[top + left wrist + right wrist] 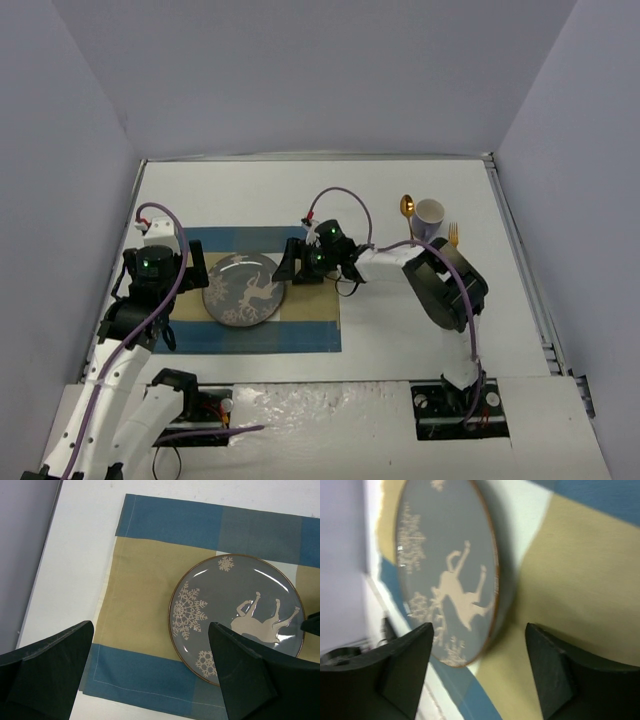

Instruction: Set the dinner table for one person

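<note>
A grey plate with a pale deer and snowflakes lies on a blue-and-tan checked placemat on the white dinner table. My left gripper is open and empty at the plate's left edge. In the left wrist view, it hangs above the placemat with the plate ahead to the right. My right gripper is open and empty at the plate's right edge. In the right wrist view, its jaws stand wide on either side of the rim of the plate, not touching it.
A white cup stands at the back right of the table. A gold spoon lies to its left and a gold fork to its right. Grey walls enclose the table on three sides.
</note>
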### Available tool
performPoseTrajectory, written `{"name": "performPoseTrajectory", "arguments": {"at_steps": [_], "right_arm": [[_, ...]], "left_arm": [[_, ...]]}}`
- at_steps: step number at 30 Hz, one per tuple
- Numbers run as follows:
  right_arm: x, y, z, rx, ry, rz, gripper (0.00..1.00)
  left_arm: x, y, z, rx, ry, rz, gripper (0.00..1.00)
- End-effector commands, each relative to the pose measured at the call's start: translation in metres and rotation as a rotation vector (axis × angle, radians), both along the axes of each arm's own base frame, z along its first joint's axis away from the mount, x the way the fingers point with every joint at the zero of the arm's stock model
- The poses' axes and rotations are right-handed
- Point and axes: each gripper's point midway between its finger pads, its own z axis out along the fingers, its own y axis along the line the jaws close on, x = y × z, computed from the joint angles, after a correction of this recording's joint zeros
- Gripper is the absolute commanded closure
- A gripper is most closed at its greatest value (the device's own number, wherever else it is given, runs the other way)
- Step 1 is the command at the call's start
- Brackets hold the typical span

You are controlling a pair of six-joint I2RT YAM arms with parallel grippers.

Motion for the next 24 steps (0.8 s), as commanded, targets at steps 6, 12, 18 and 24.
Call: {"name": "performPoseTrajectory", "arguments": {"at_steps": [6,12,18,24], "right_arm": [[0.059,-0.110,0.089,-0.400,-0.365,-0.273,0.22],[0.082,-0.236,0.119,-0.652,-0.428,-0.547,0.19],[0.082,-0.317,0.111,-0.819,-0.384,-0.700,0.19],[0.096,-0.368,0.098,-0.912,-0.333,-0.746,0.23]], "left_arm": [[0.009,0.002,0.028,-0.005,-0.080,0.011,0.03],[0.008,0.002,0.027,-0.005,-0.077,0.011,0.03],[0.008,0.001,0.028,-0.009,-0.079,0.008,0.03],[0.009,-0.001,0.026,-0.008,-0.072,-0.002,0.03]]}}
